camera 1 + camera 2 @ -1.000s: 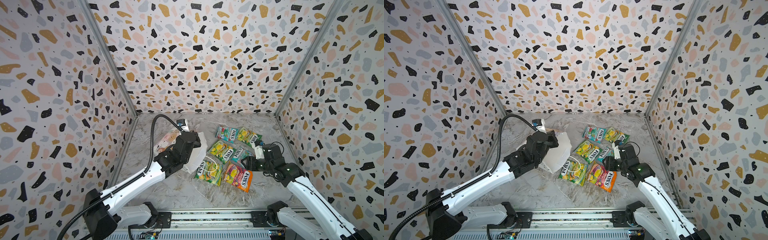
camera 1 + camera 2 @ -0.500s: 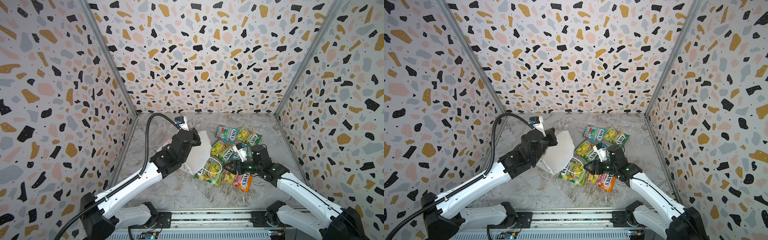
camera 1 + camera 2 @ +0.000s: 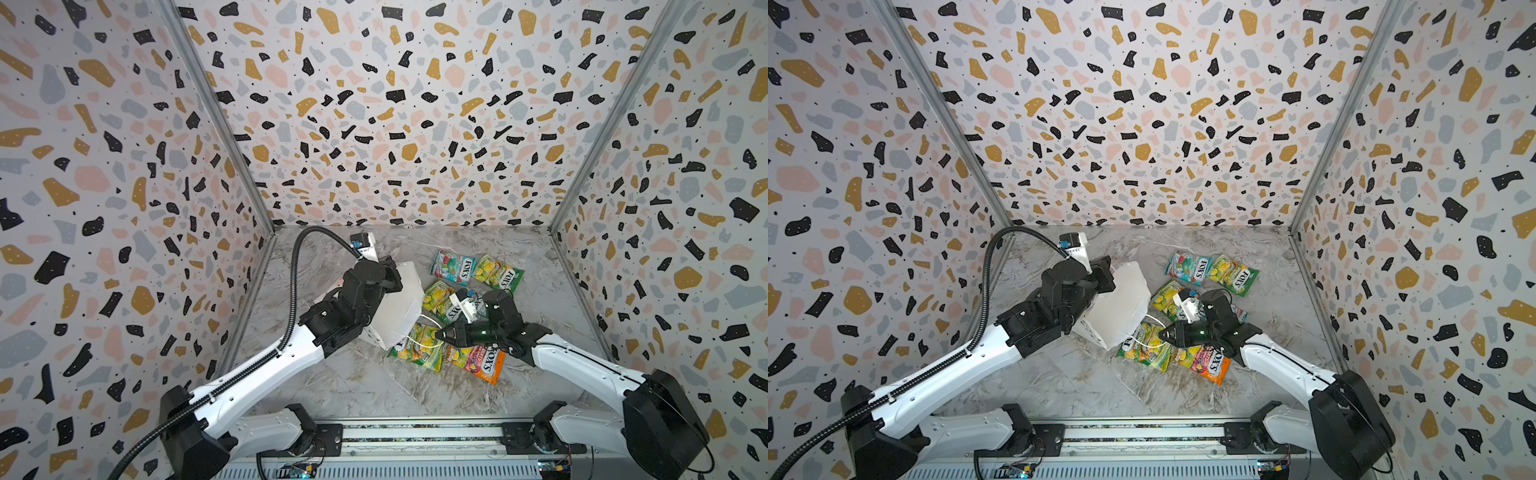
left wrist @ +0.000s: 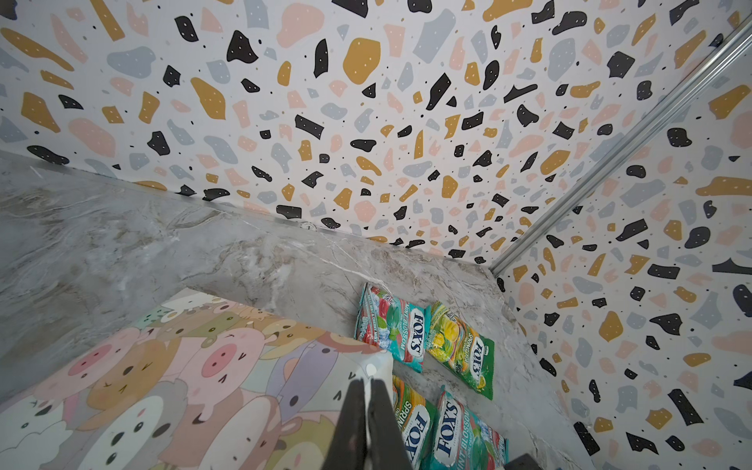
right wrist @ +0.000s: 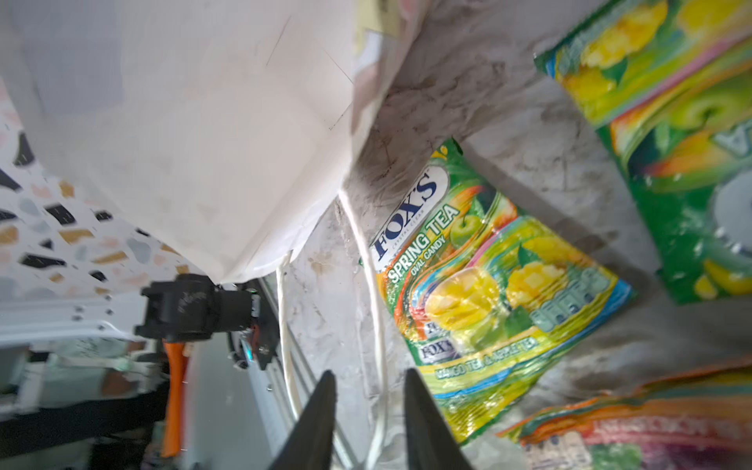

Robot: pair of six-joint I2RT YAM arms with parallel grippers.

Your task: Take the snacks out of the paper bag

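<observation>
Item: paper bag (image 3: 399, 303), matte white inside, pastel cartoon-animal print outside, lightly creased. I am pinching its edge tight in my left gripper (image 4: 368, 380), tilting its mouth toward the snacks (image 3: 453, 268). My right gripper (image 5: 369, 372) is hovering narrowly parted, with the limp white cord handle (image 5: 376, 285) running between its fingers, unpinched. Six flat, glossy, crinkled packets are lying on the marbled table (image 3: 374, 386), a green-yellow packet (image 5: 488, 285) under the cord. Emptying is looking complete; next, I judge, comes drawing bag and cord clear without dragging packets.
</observation>
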